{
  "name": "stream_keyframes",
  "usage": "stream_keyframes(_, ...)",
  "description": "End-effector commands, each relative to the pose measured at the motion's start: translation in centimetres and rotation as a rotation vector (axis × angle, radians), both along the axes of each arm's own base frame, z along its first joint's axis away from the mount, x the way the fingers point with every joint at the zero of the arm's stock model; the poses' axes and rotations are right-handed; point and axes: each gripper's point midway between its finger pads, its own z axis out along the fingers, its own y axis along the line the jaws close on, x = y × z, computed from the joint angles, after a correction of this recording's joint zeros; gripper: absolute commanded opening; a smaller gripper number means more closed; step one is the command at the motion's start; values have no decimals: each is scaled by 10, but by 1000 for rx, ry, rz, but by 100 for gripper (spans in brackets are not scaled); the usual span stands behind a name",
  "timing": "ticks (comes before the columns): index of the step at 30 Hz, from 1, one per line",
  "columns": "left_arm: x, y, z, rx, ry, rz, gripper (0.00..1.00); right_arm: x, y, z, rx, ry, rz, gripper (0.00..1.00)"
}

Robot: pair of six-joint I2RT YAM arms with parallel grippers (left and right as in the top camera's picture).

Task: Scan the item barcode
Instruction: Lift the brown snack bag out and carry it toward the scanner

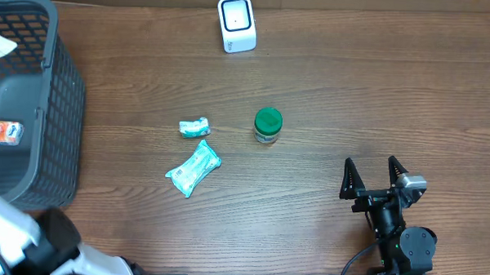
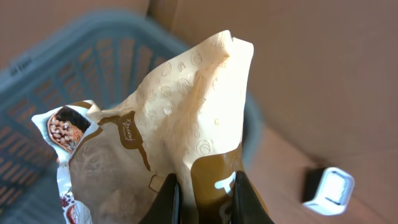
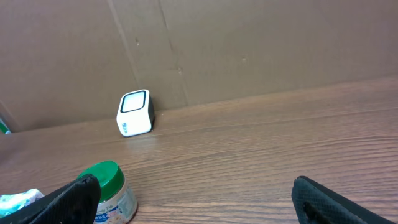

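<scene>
In the left wrist view, my left gripper [image 2: 205, 186] is shut on the lower edge of a cream and brown snack bag [image 2: 186, 106], which it holds up above the grey basket [image 2: 93, 56]. No barcode shows on the bag's visible face. The white scanner [image 2: 329, 191] stands low at the right in that view, and at the table's back edge [image 1: 237, 23] in the overhead view. My right gripper [image 1: 374, 179] rests open and empty at the front right, its fingers [image 3: 78, 196] wide apart, facing the scanner [image 3: 135, 113].
The dark mesh basket [image 1: 62, 107] fills the left side with packets inside. A green-lidded jar [image 1: 267, 126] stands mid-table, with two teal packets [image 1: 194, 127] [image 1: 193, 168] to its left. A cardboard wall runs behind the table.
</scene>
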Motion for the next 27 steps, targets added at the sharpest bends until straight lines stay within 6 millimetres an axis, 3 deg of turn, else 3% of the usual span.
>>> stream_keyframes(1, -33, -45, 58, 50, -150, -66, 4, 0, 1, -2, 3, -3, 3, 100)
stream_keyframes(5, -47, -79, 70, 50, -177, -132, 4, 0, 1, -2, 3, -3, 3, 100)
stream_keyframes(10, -46, -134, 59, 0, -128, -278, 4, 0, 1, -2, 3, -3, 3, 100)
stream_keyframes(17, -31, -213, 21, -52, 33, -521, 4, 0, 1, -2, 3, -3, 3, 100)
stream_keyframes(27, -2, -347, -68, 22, 367, -854, 4, 0, 1, -2, 3, -3, 3, 100)
